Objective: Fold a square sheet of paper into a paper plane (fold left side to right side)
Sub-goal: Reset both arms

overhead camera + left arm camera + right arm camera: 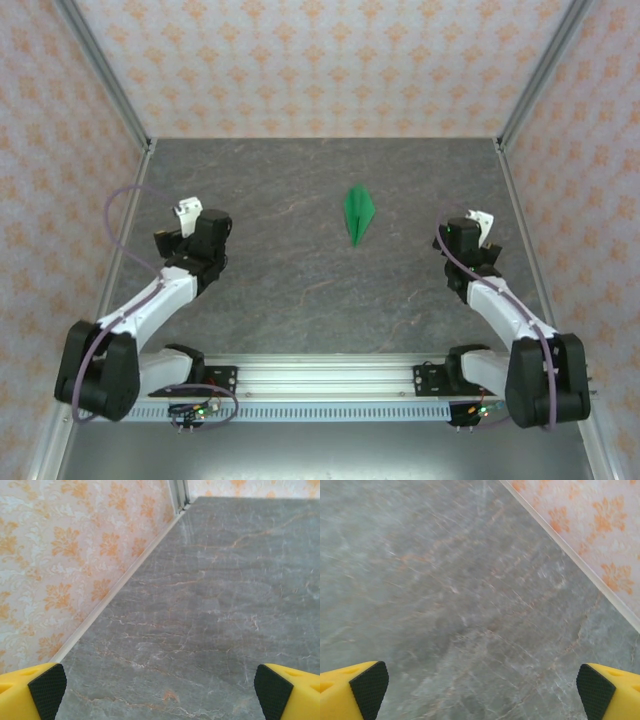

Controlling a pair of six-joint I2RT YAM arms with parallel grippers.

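Note:
The bright green paper plane point(359, 213) lies flat on the grey stone table, a slim kite-like dart with its long point toward the near side. Neither arm touches it. My left gripper point(186, 222) sits well to its left, near the left wall. In the left wrist view that gripper point(160, 690) is open, its yellow fingers point(35, 692) wide apart over bare table. My right gripper point(468, 232) is off to the plane's right. The right wrist view shows this gripper point(482, 690) open too, black pads point(370, 687) far apart, nothing between them.
Patterned orange walls enclose the table on three sides, with metal corner posts point(520, 95). The left wall's base strip point(115, 590) runs close beside the left gripper. The right wall point(600, 530) is close to the right gripper. A metal rail point(320, 380) holds both arm bases.

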